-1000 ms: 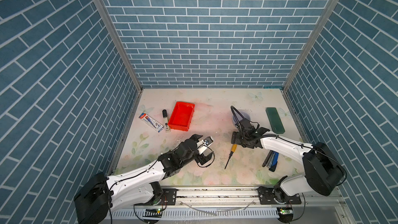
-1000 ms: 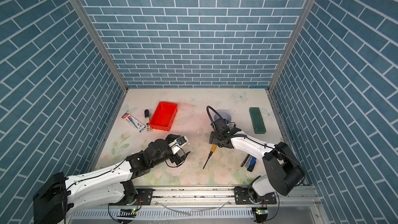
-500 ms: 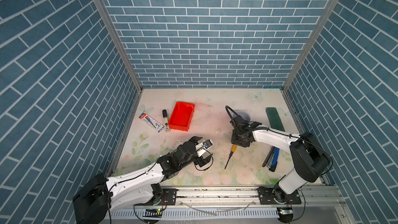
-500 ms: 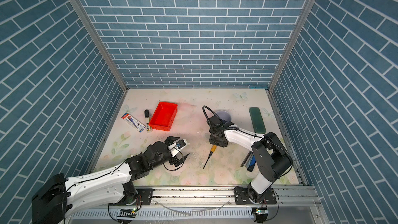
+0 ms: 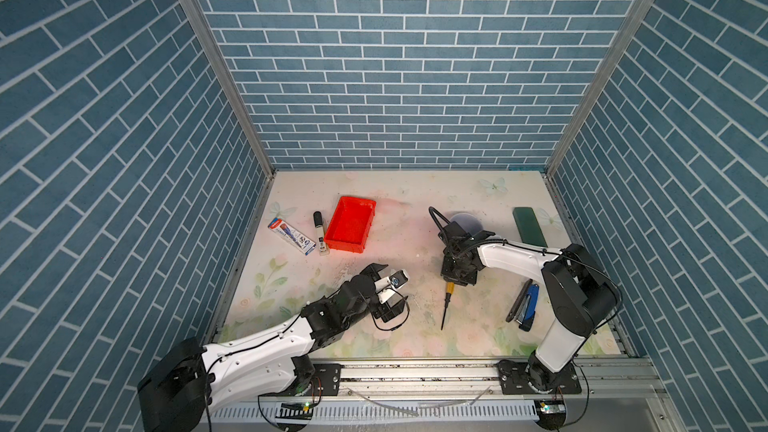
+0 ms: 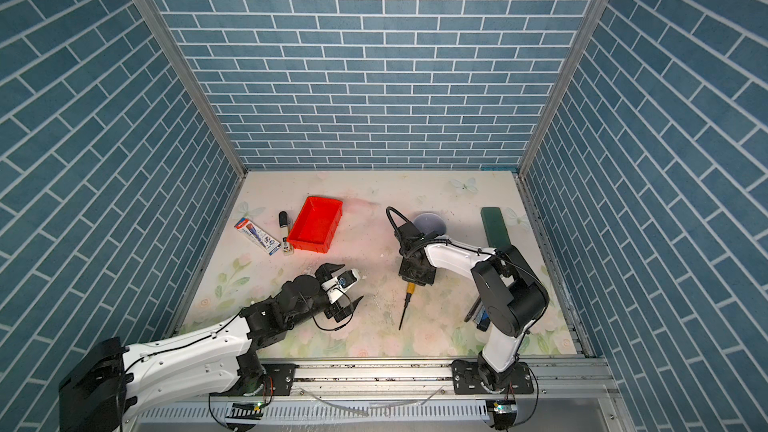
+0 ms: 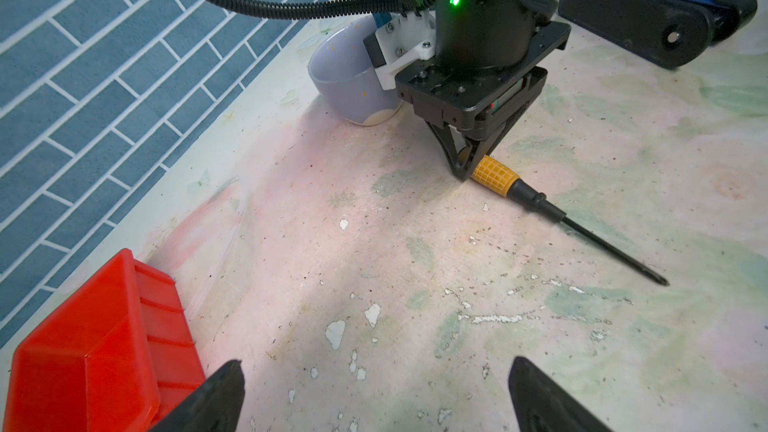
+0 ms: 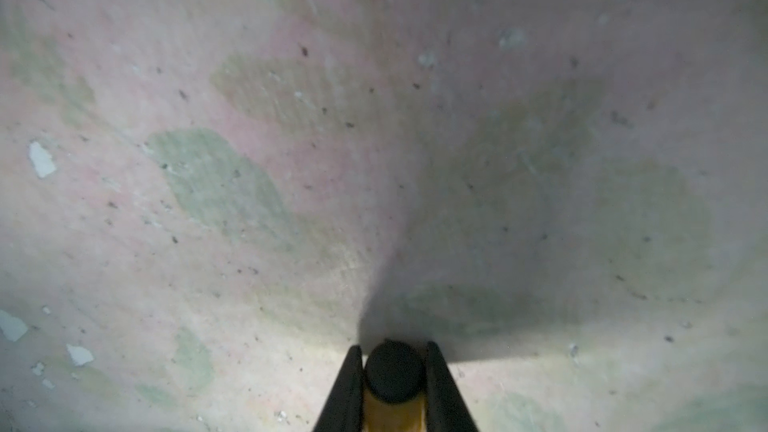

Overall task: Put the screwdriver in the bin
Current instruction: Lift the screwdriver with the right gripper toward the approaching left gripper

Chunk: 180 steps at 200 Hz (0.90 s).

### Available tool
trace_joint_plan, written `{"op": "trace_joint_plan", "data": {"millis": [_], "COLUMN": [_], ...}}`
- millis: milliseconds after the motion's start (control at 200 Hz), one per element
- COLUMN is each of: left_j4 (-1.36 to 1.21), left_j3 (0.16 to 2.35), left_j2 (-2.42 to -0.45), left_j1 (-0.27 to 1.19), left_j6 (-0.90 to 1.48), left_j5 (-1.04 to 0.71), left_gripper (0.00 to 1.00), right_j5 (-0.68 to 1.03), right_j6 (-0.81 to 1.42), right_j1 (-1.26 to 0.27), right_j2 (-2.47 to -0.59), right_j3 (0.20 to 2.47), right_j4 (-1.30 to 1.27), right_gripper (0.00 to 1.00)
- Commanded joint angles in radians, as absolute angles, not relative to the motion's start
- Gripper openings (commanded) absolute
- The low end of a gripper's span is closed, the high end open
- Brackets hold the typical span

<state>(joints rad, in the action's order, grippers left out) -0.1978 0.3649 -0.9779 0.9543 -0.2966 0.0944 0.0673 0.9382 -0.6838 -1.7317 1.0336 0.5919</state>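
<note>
The screwdriver (image 5: 449, 290) (image 6: 410, 289) lies on the floral table right of centre, with its thin black shaft pointing toward the front edge. My right gripper (image 5: 454, 282) (image 6: 415, 280) points straight down and is shut on the black-capped end of the yellow handle (image 8: 395, 371). The left wrist view shows the fingers (image 7: 457, 160) clamping the handle (image 7: 494, 172). The red bin (image 5: 351, 224) (image 6: 316, 222) (image 7: 91, 347) stands empty at the back left. My left gripper (image 5: 397, 282) (image 6: 352, 281) (image 7: 376, 367) hovers open between bin and screwdriver, holding nothing.
A black-capped marker (image 5: 319, 232) and a small printed box (image 5: 291, 236) lie left of the bin. A lavender cup (image 5: 467, 220) (image 7: 353, 76) stands just behind my right gripper. A dark green block (image 5: 528, 226) lies at the back right, a blue and black stapler (image 5: 525, 305) at the front right.
My right gripper has come down over the screwdriver's handle end and shut on it, and that arm's elbow has swung up. The left arm has hardly moved.
</note>
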Motion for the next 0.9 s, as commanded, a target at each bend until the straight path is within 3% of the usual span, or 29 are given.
{"op": "trace_joint_plan", "data": {"millis": [0, 165, 355, 610, 895], "left_j4": [-0.186, -0.198, -0.242, -0.451, -0.583], "left_j3": [0.402, 0.431, 0.488, 0.492, 0.531], "left_j2": [-0.995, -1.029, -1.079, -1.094, -1.163], "left_j1": [0.96, 0.96, 0.945, 0.772, 0.744], "left_j6": [-0.289, -0.192, -0.001, 0.274, 0.372], "left_j5": [0.083, 0.087, 0.079, -0.306, -0.434], "left_gripper": [1.0, 1.0, 1.0, 1.0, 0.96], "right_j5": [0.067, 0.04, 0.014, 0.009, 0.325], "right_j6": [0.957, 0.944, 0.78, 0.607, 0.506], "right_j1": [-0.68, -0.68, -0.678, -0.678, -0.678], "right_j2": [-1.723, -1.639, -1.543, -1.376, -1.283], "right_j3": [1.056, 0.999, 0.995, 0.938, 0.814], "right_j4": [0.612, 0.524, 0.405, 0.146, -0.271], "right_gripper": [0.16, 0.08, 0.0, 0.0, 0.0]}}
